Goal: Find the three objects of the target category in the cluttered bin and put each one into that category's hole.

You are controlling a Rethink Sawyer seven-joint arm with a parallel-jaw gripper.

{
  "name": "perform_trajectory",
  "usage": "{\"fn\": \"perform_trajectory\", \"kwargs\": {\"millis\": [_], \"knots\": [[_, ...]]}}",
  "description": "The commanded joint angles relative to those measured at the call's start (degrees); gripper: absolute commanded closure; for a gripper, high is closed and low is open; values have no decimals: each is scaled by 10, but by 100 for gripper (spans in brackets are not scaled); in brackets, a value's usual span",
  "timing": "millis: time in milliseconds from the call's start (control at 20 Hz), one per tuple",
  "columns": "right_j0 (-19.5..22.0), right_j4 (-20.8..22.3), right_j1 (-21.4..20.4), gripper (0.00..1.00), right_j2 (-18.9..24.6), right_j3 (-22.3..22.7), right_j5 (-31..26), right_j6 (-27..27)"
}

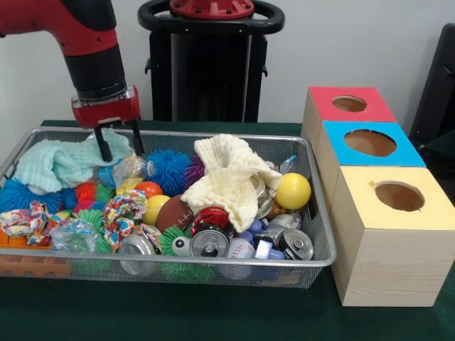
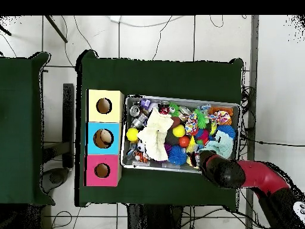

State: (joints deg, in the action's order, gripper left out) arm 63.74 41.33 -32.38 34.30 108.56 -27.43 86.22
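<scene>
I saw the table (image 1: 213, 323) under a dark green cloth, and on it the bin (image 1: 321, 261) (image 2: 127, 164), a wide shallow basket of silver wire mesh. In the front view it lay left of three wooden boxes and very close to them. The arm (image 1: 85, 42) (image 2: 250, 174) came down over the far left corner of the bin.

The boxes stood in one row, each with a round hole on top: the yellow box (image 1: 387, 241) (image 2: 104, 95) nearest the camera, the blue box (image 1: 370, 143) (image 2: 90, 138) behind it, the red box (image 1: 348, 104) (image 2: 101, 180) farthest.

Inside the bin, a cream cloth (image 1: 227, 177) (image 2: 156, 134) lay heaped over the middle, and a mint cloth (image 1: 60, 163) (image 2: 221, 145) lay in the far left corner. The gripper (image 1: 119, 145) hung over this mint cloth with its two dark fingers (image 1: 104, 145) apart and pointing down; the tips were at the cloth, and I could see nothing held between them.

Around the cloths there were many small things: a blue spiky ball (image 1: 169, 169), a brown toy football (image 1: 174, 212), a yellow ball (image 1: 293, 190) (image 2: 132, 135), an orange ball (image 1: 149, 189) and a white baseball (image 1: 240, 249). Several metal cans (image 1: 210, 244) lay near the front wall, close to the baseball. A crumpled wrapper of many colours lay left of the football.
</scene>
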Motion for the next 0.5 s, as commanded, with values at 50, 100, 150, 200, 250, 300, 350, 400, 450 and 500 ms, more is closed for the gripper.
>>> {"fn": "perform_trajectory", "kwargs": {"millis": [50, 100, 150, 200, 250, 300, 350, 400, 450, 500], "knots": [[2, 54, 25, 0, -12, 9, 59, -6], [1, 55, 26, 0, -14, 10, 62, -4], [-6, 62, 22, 0, -18, 10, 65, -2], [-2, 59, 24, 100, -14, 14, 73, 1], [-6, 59, 21, 100, -19, 15, 82, 13], [-10, 59, 18, 100, -24, 16, 91, 25], [-23, 54, -6, 100, -27, 22, 70, 26], [-28, 48, -18, 100, -24, 26, 58, 20], [-27, 32, -33, 100, -13, 35, 48, 17], [-27, 24, -40, 100, -7, 37, 40, 14]]}}
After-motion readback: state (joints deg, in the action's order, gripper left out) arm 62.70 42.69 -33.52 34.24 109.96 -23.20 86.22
